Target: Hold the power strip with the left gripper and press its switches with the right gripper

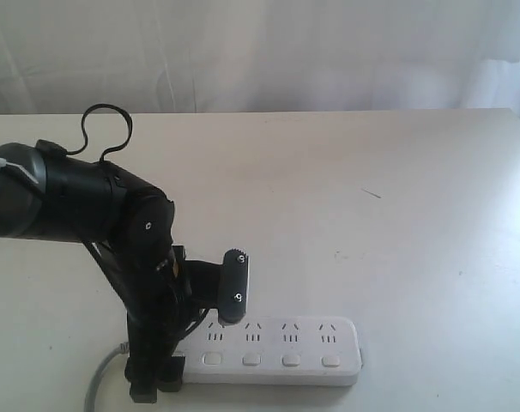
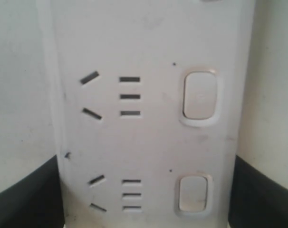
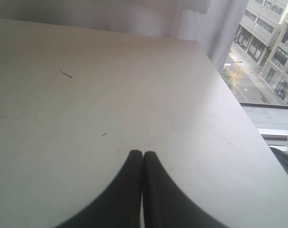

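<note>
Power strip (image 1: 286,348): flat on table (image 1: 397,215); rigid, probably light and slick, best clamped across long edges. Left gripper (image 2: 146,190) grasps it so; right gripper (image 3: 143,159) clenched empty above table.

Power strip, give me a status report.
Left gripper straddles the power strip at its cord end, clamp unconfirmed. Right gripper shut, over the table, away from the switches. Switches unobstructed.
</note>
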Controlling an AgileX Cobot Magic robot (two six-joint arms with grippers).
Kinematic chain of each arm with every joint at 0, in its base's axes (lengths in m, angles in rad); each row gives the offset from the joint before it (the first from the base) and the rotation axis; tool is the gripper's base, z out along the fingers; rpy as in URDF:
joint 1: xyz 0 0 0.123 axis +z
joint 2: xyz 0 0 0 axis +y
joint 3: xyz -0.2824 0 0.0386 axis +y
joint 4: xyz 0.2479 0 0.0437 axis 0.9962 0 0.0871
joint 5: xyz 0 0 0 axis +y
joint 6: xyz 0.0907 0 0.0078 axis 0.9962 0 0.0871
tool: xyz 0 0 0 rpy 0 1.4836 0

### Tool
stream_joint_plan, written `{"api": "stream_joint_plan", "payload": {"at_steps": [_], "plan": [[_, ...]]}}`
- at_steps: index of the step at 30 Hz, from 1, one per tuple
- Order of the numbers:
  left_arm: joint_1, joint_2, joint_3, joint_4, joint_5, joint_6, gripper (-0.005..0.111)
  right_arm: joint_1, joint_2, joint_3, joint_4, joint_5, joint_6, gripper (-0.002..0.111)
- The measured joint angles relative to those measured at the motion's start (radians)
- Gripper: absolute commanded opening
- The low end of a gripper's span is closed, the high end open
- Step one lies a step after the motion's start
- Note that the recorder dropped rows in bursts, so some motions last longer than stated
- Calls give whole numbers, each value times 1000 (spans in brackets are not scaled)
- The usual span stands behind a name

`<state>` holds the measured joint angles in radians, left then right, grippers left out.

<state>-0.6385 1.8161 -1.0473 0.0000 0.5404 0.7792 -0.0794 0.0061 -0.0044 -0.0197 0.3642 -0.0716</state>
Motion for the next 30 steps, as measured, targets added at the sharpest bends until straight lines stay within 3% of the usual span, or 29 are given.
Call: {"api": "stream_joint_plan", "payload": {"at_steps": [2,9,24,26,27,30], "plan": [[0,2,0,0,-7,-21,105,0,0,0,0,0,0,0],[1,8,-2,13,-39,-60,105,0,0,0,0,0,0,0],[2,42,-21,-6,34,-2,104,0,0,0,0,0,0,0],[2,42,-21,-6,34,-2,94,0,0,0,0,0,0,0],[2,42,-21,-6,34,-2,82,0,0,0,0,0,0,0],[2,42,-21,0,29,-31,25,0,0,0,0,0,0,0]]}}
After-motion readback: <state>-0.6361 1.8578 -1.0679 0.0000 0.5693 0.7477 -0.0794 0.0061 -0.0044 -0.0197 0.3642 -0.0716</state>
